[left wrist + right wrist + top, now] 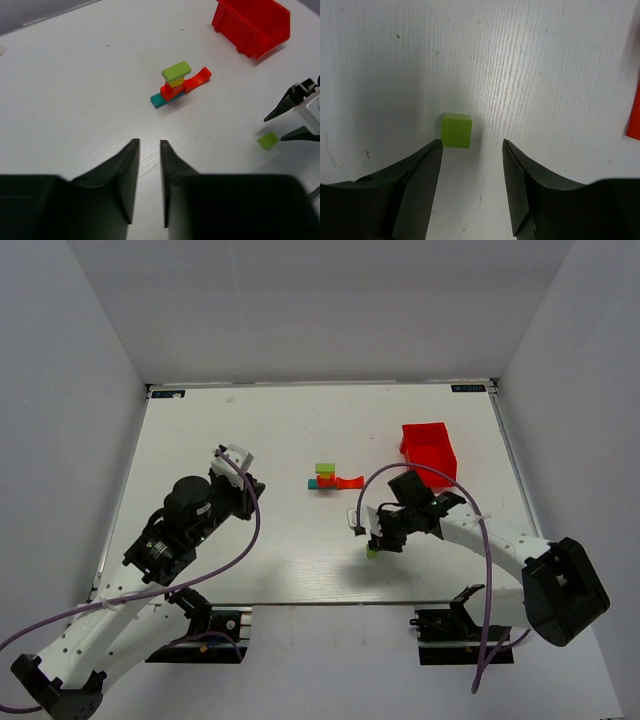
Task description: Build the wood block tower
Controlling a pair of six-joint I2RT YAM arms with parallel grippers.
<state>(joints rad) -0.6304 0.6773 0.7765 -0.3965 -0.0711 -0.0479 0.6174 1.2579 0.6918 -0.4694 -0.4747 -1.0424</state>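
The wood block tower (325,478) stands mid-table: a teal bar (159,100) at the bottom, a red block (171,91), a yellow piece, and a lime-green block (176,71) on top. A red arch piece (198,79) leans against its right side. A loose lime-green cube (456,130) lies on the table. My right gripper (471,145) hangs open just above it, with the cube right ahead of the left fingertip and not between the jaws. My left gripper (148,145) is open by a narrow gap and empty, well short of the tower.
A red bin (428,450) sits at the back right, beyond the tower. From the left wrist view the right gripper (273,130) and the loose cube (268,140) show at the right edge. Grey walls close in the table on three sides.
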